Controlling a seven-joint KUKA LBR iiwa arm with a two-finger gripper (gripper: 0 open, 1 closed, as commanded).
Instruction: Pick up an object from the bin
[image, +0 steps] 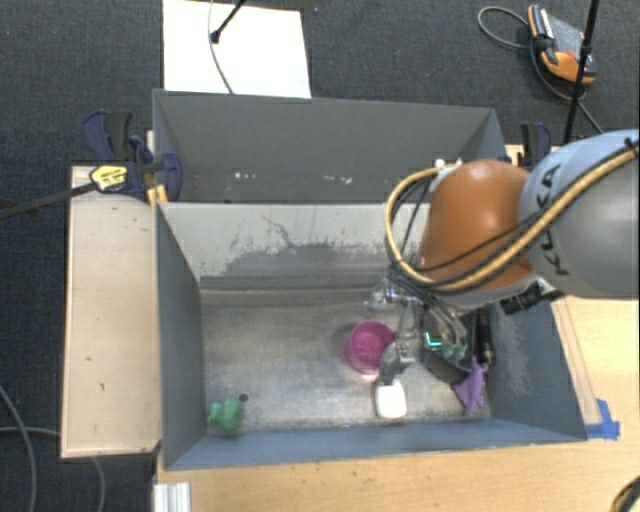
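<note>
Pink cup (368, 345), white lump (391, 401) (pincer (399, 368) between).

The grey bin (270, 345) holds a pink cup (369, 345), white lump (391, 401), purple scrap (472, 389) and green toy (227, 415).

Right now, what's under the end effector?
A white lump sits at the tip of the end effector, with a magenta round thing beside it. A purple piece pokes out from under the arm; the rest there is covered.

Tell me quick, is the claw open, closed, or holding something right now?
Claw: cannot be told. It is right beside the pink round object and the white lump.
</note>
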